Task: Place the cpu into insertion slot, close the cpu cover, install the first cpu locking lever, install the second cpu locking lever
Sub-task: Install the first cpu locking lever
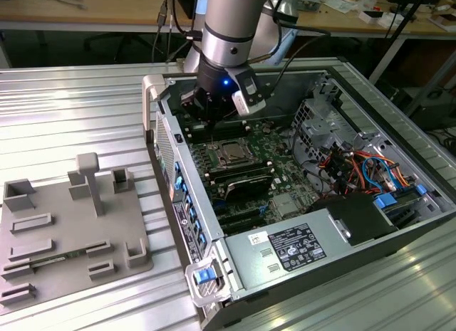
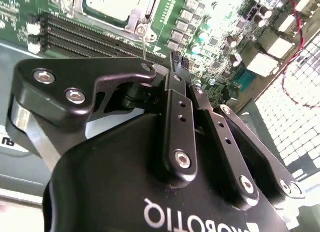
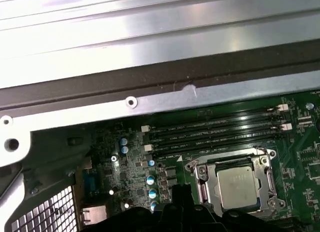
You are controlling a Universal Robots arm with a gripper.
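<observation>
Silver cpu (image 3: 239,184) lies just beside the pincer (image 3: 181,196).

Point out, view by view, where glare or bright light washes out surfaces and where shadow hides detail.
Exterior view: the ribbed metal table shines in bright bands, and a blue light glows above the gripper. First wrist view: glare whitens the metal sheet, while the cpu catches light. Second wrist view: the perforated grille is washed white; the gripper's black body reads dark.
</observation>
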